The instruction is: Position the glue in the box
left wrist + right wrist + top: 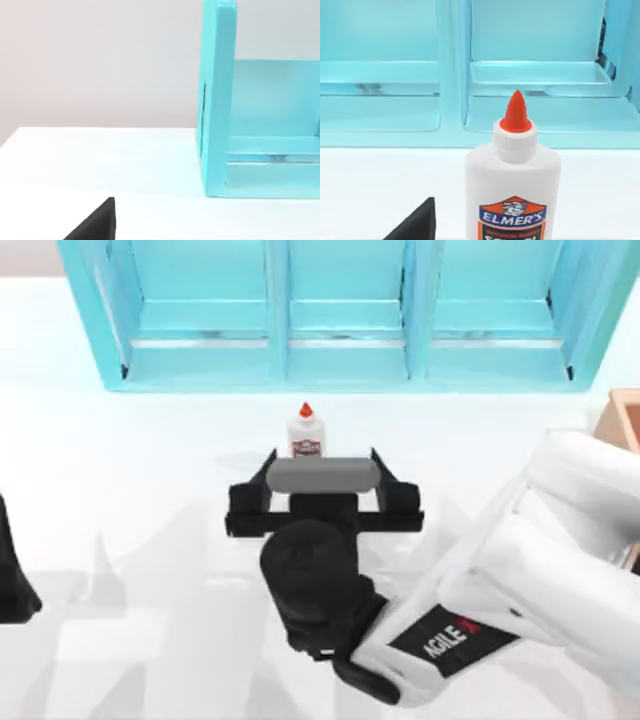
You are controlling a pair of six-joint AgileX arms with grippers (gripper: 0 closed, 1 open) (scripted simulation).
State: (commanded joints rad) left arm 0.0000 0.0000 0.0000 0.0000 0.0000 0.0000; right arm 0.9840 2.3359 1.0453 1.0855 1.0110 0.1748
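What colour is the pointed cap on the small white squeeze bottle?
Red-orange, clearest in the right wrist view: the pointed cap tops the small white glue bottle.

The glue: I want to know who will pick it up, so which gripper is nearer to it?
Right. The right gripper is open just in front of the upright glue, fingers spread wider than the bottle. The left arm sits at the table's far left edge.
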